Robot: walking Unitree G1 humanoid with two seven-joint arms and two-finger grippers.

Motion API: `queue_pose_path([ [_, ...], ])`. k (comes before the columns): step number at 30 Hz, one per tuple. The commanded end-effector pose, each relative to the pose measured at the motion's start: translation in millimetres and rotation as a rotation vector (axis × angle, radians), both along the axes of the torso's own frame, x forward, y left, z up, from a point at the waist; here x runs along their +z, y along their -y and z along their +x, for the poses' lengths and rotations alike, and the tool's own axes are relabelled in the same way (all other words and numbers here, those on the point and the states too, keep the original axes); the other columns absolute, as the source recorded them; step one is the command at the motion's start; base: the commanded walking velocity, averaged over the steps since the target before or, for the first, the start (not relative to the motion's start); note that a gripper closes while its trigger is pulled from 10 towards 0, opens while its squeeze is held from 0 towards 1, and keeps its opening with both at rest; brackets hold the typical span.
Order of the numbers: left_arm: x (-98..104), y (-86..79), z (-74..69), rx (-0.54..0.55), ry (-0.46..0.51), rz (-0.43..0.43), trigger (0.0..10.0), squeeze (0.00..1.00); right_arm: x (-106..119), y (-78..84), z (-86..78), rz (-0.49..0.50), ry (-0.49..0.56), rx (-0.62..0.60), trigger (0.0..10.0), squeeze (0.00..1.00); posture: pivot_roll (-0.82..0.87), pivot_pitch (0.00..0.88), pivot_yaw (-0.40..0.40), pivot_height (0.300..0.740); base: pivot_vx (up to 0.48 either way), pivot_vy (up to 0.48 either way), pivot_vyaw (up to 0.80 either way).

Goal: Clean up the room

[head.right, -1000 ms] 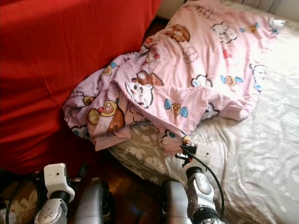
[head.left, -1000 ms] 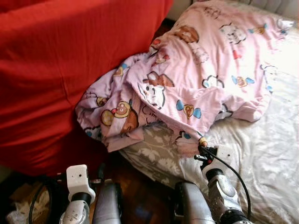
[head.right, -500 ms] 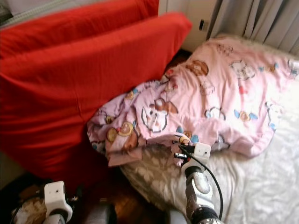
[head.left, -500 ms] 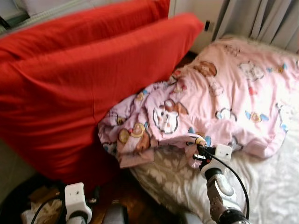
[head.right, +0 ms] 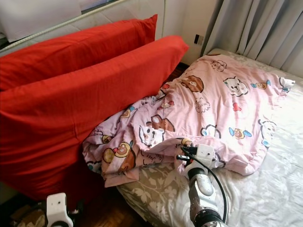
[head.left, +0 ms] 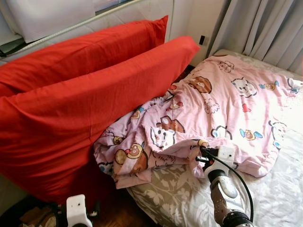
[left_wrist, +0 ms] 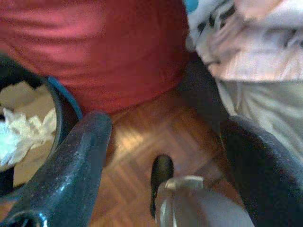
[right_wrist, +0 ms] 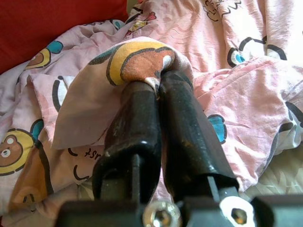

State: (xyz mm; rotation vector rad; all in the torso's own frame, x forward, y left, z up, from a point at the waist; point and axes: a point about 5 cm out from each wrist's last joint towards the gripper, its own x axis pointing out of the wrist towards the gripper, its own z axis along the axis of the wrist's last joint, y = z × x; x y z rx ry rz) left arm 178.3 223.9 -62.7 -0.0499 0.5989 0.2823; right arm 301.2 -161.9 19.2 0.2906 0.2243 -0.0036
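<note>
A pink blanket (head.left: 222, 104) printed with cartoon animals lies bunched on the bed, one end spilling toward the floor beside the red cushions. My right gripper (right_wrist: 158, 87) is shut on a fold of that blanket, the cloth pinched between its black fingers (right_wrist: 137, 123); in the head view the gripper (head.left: 201, 144) holds the fold at the blanket's near edge, a little above the bed. My left gripper (left_wrist: 163, 142) hangs low over the wood floor with its fingers wide apart and nothing between them.
Two big red cushions (head.left: 94, 90) lean against the wall at left. The bed has a grey leaf-patterned sheet (head.left: 165, 189). Grey curtains (head.left: 265, 23) hang at the back right. A dark bin with crumpled paper (left_wrist: 23, 118) stands on the parquet floor (left_wrist: 137, 156) near my left arm.
The head camera has risen and tilted up, bringing in the wall, curtains and both cushion tops. My right gripper keeps its hold and has lifted the blanket fold slightly.
</note>
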Motion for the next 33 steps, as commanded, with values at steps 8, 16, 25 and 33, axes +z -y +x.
queue_pose_path([
  [8, -11, 2.7, -17.2, 0.005, -0.068, -0.012, 10.0, 0.00, -2, 1.8, -1.4, -0.015, -0.015, 0.007, 10.0, 0.00, 0.02, 0.132, -0.065, 0.740, 0.000, 0.000, 0.00],
  [16, -14, 3.5, -20.5, 0.007, -0.082, -0.016, 10.0, 0.00, -4, 1.6, -2.9, -0.017, -0.023, 0.001, 10.0, 0.00, 0.02, 0.132, -0.063, 0.740, 0.000, 0.000, 0.00],
  [25, -15, 5.9, -23.0, 0.001, -0.089, -0.019, 10.0, 0.00, -3, 0.9, -3.0, -0.024, -0.018, -0.003, 10.0, 0.00, 0.02, 0.129, -0.063, 0.740, 0.000, 0.000, 0.00],
  [33, -16, 6.9, -24.2, -0.002, -0.092, -0.021, 10.0, 0.00, -2, 2.0, -2.6, -0.027, -0.012, -0.012, 10.0, 0.00, 0.02, 0.131, -0.062, 0.740, 0.000, 0.000, 0.00],
])
